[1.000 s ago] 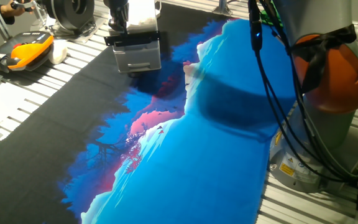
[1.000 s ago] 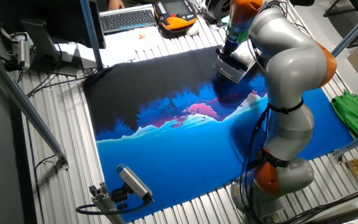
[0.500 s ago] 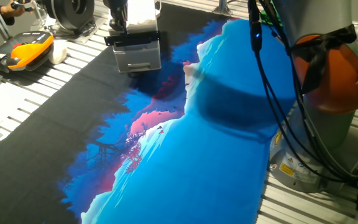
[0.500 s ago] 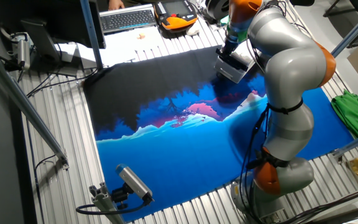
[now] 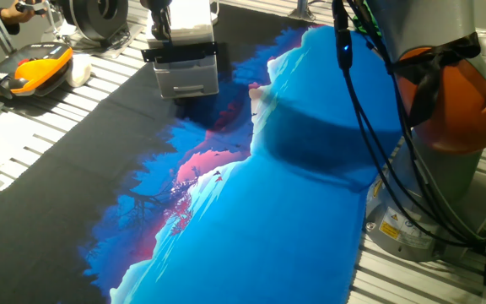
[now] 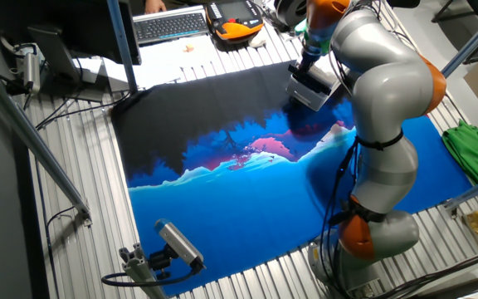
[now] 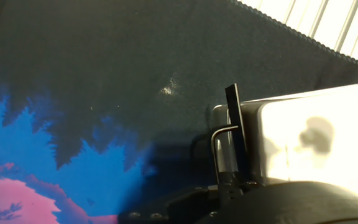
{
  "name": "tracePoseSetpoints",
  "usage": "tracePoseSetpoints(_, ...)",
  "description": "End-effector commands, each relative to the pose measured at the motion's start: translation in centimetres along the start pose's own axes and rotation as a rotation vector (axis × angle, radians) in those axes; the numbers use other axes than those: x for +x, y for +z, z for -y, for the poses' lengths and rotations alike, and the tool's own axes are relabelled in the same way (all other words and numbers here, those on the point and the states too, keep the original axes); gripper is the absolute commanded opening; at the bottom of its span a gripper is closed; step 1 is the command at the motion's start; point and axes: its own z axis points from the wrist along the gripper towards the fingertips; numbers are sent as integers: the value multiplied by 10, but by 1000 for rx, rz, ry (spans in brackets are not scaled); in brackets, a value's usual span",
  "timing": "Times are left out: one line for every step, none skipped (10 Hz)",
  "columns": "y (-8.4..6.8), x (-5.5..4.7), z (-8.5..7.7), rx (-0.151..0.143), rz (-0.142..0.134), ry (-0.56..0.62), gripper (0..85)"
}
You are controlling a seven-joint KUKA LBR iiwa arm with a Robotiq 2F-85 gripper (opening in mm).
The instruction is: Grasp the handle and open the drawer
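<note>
The small white cabinet [image 5: 188, 76] stands on the dark far part of the mat. The black handle [image 5: 180, 52] runs across the drawer's grey front [image 5: 189, 83]. My gripper [image 5: 159, 32] hangs right over the handle's left end, and it also shows in the other fixed view [image 6: 304, 66] above the cabinet [image 6: 309, 93]. In the hand view the handle [image 7: 233, 124] shows edge-on just above the black gripper body [image 7: 247, 202], with the white cabinet [image 7: 309, 140] to its right. The fingertips are hidden, so I cannot see whether they hold the handle.
An orange-and-black teach pendant lies on the slatted table at the far left. A keyboard [image 6: 168, 25] lies at the back. The arm's grey links [image 6: 388, 91] and orange base [image 5: 458, 93] rise at the mat's right side, with cables [image 5: 369, 101] hanging.
</note>
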Motion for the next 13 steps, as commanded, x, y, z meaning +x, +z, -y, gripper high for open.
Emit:
tracePoseSetpoints(0,0,0,-3,2,-1,0)
tracePoseSetpoints(1,0,0,-5,3,-1,0)
tracePoseSetpoints(1,0,0,-6,2,0,0)
tracePoseSetpoints(2,-1,0,-8,1,8,0)
tracePoseSetpoints(2,-1,0,-12,4,22,0)
tracePoseSetpoints(2,-1,0,-12,4,37,0)
tracePoseSetpoints(2,0,0,-15,8,61,0)
tracePoseSetpoints(3,2,-2,-9,20,93,0)
tracePoseSetpoints(5,4,-2,-5,26,93,0)
tracePoseSetpoints(5,7,-2,-14,29,92,0)
tracePoseSetpoints(5,7,-2,-6,29,89,0)
tracePoseSetpoints(5,7,-2,14,23,87,0)
tracePoseSetpoints(5,7,-2,20,19,87,0)
